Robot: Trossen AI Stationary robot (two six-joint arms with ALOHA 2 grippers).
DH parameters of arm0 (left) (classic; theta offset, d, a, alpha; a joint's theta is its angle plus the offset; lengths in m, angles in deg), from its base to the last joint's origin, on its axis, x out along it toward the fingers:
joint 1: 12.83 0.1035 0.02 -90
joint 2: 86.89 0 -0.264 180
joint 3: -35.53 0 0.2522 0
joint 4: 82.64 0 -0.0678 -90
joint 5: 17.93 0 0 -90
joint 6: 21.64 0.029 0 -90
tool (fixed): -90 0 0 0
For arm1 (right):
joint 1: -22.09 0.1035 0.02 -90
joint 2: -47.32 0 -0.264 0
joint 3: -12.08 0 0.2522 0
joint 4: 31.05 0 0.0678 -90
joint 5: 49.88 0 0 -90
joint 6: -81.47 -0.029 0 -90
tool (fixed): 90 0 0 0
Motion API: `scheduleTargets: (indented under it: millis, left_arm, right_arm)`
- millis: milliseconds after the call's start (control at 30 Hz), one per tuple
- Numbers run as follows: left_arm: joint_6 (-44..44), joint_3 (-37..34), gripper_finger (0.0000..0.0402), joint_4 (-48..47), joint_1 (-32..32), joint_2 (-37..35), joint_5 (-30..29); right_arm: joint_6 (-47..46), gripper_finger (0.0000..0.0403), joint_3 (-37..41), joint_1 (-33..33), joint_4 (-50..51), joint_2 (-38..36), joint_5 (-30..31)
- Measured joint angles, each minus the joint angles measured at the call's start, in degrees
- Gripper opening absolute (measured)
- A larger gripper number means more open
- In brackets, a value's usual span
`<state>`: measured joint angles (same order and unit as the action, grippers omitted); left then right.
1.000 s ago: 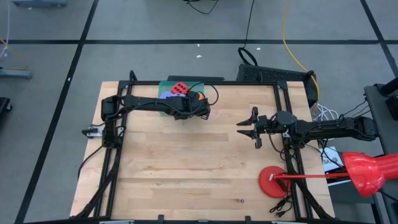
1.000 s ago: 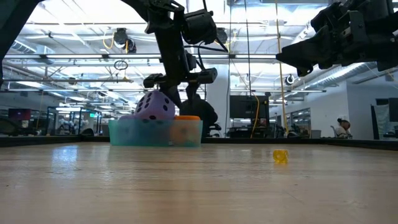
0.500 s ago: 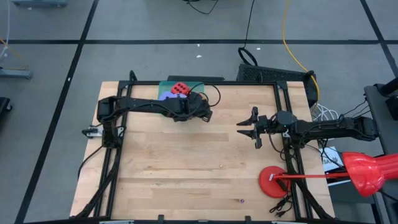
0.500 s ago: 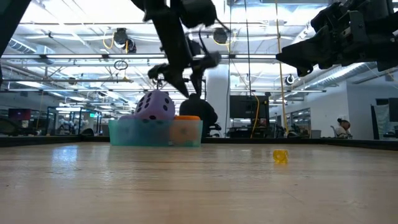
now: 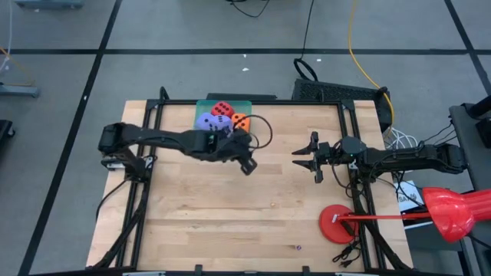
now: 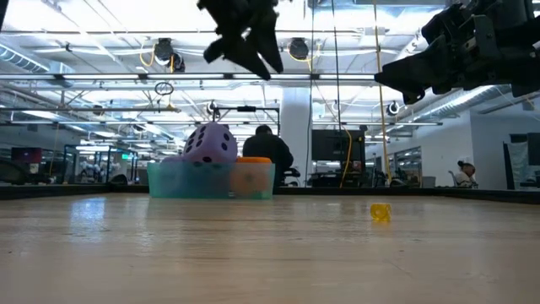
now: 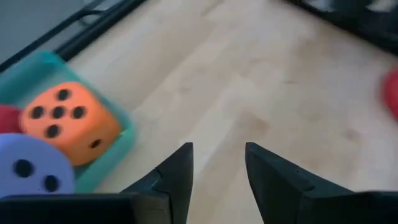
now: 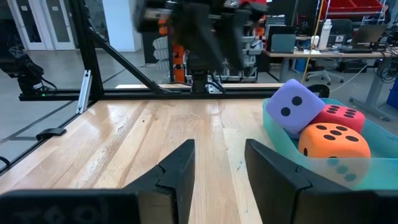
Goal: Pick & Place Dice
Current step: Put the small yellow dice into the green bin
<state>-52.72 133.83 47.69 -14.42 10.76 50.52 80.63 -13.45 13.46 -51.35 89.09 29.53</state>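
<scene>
The teal-green tray (image 5: 203, 105) sits at the table's far edge. In it lie a red die (image 5: 223, 110), an orange die (image 5: 240, 121) and a purple-blue die (image 5: 205, 120). A second purple-blue one I cannot make out for sure. My left gripper (image 5: 248, 165) hangs open and empty above the bare wood, just near and right of the tray. In its wrist view the gripper (image 7: 217, 152) points past the orange die (image 7: 65, 121), which rests on the tray floor against the rim (image 7: 124, 143). My right gripper (image 5: 301, 157) waits open at the right side, level, facing the tray (image 8: 280, 146).
A small yellow object (image 6: 380, 211) lies on the wood toward the right. A red disc (image 5: 335, 222) with a red handle sits at the right near corner. Black frame rails (image 5: 146, 192) run along both sides. A person (image 6: 266, 148) stands in the room behind the tray.
My left gripper has risen from just above the tray and drawn back toward the table's near edge and a little right. The orange die, which was under it, stays in the tray and now shows uncovered. The right arm has kept still.
</scene>
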Motion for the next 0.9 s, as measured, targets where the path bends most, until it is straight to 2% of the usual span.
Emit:
scheduleTargets:
  millis: [100, 167, 333, 467, 600, 900]
  left_arm:
    - [1.02, -3.96, 0.0153, 3.57, -1.13, -2.41, 2.25]
    - [1.71, -9.82, 0.0152, 11.23, -1.24, -4.44, 3.72]
    - [7.72, -27.64, 0.0152, 43.24, -2.6, -10.97, 7.15]
    - [18.01, -38.28, 0.0152, 59.84, -3.78, -16.37, 11.68]
    - [25.43, -48.23, 0.0152, 65.2, -3.47, -23.75, 16.03]
    - [25.92, -65.73, 0.0152, 60.27, -3.14, -47.43, 17.08]
  right_arm:
    - [0.0, 0.013, 0.0, -0.01, 0.0, 0.0, 0.01]
    - [0.0, 0.013, 0.0, 0.0, 0.0, 0.0, 0.02]
    - [0.0, 0.013, 0.0, -0.01, 0.0, 0.0, 0.0]
    - [0.0, 0.013, 0.0, 0.0, -0.02, 0.01, 0.02]
    - [0.0, 0.013, -0.02, 0.0, -0.04, 0.0, 0.02]
    - [0.0, 0.013, -0.02, 0.0, -0.02, 0.0, 0.02]
